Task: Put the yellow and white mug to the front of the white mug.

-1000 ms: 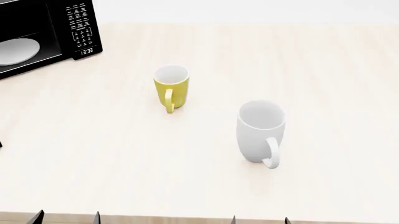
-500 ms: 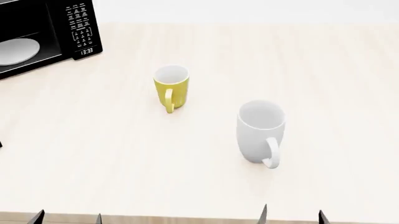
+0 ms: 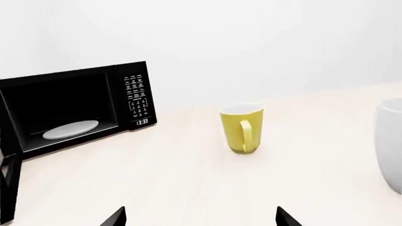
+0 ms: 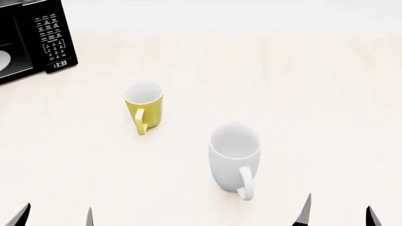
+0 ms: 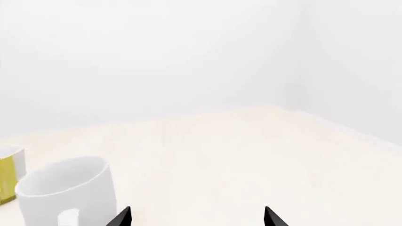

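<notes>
Yellow and white mug [image 4: 144,107] upright, apart from white mug [image 4: 234,157], left end effector [image 4: 55,217] and right end effector [image 4: 338,216] spread, empty

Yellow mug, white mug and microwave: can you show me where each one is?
Yellow mug [image 4: 148,113], head view, on its yellow side.
White mug [image 4: 227,169], head view, on its outer wall below the rim.
Microwave [image 3: 133,96], left wrist view, on its button panel.

Your left gripper [image 4: 55,215] sits low at the near edge, fingers [image 4: 20,215] spread apart, holding nothing. Your right gripper [image 4: 339,214] is also low at the near edge, fingers [image 4: 305,212] parted, empty. Only dark fingertips show; arms out of view.
</notes>
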You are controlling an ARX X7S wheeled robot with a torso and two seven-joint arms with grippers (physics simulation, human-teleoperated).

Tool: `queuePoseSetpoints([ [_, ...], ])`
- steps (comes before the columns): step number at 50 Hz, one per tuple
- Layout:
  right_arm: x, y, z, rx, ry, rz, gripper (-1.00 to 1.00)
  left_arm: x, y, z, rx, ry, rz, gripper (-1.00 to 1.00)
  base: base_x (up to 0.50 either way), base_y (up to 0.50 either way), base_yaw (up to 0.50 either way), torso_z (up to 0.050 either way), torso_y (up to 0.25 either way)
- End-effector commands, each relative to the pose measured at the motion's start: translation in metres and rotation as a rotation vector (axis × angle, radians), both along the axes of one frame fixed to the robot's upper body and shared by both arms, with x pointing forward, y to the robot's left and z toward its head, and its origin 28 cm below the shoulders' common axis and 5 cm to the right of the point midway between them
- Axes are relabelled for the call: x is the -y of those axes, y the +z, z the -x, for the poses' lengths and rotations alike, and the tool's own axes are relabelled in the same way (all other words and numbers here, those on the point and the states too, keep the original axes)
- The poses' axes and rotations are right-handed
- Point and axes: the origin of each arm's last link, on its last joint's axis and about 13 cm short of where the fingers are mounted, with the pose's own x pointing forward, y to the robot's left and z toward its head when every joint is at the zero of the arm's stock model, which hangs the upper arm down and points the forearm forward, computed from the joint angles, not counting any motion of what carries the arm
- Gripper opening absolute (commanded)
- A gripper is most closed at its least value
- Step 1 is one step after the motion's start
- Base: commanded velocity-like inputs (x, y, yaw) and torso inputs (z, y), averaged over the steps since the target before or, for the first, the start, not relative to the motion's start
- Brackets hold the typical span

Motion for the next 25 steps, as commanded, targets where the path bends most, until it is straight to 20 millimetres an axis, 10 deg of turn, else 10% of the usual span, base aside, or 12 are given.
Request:
queuePoseSetpoints([
  [1, 0.0038, 0.0045, 0.001, 0.036, 0.001, -0.042, 1.0, -0.0019, 0.0053, 0.0018, 0.037, 0.001, 0.003, 1.0, 0.45, -0.25, 0.0, 0.0, 0.0],
  [25, 0.0019, 0.0028, 0.004, 0.032, 0.002, 0.037, 1.0, -0.0014, 0.0002, 0.0, 0.026, -0.018, 0.024, 1.0, 0.49, -0.11, 0.0, 0.0, 0.0],
])
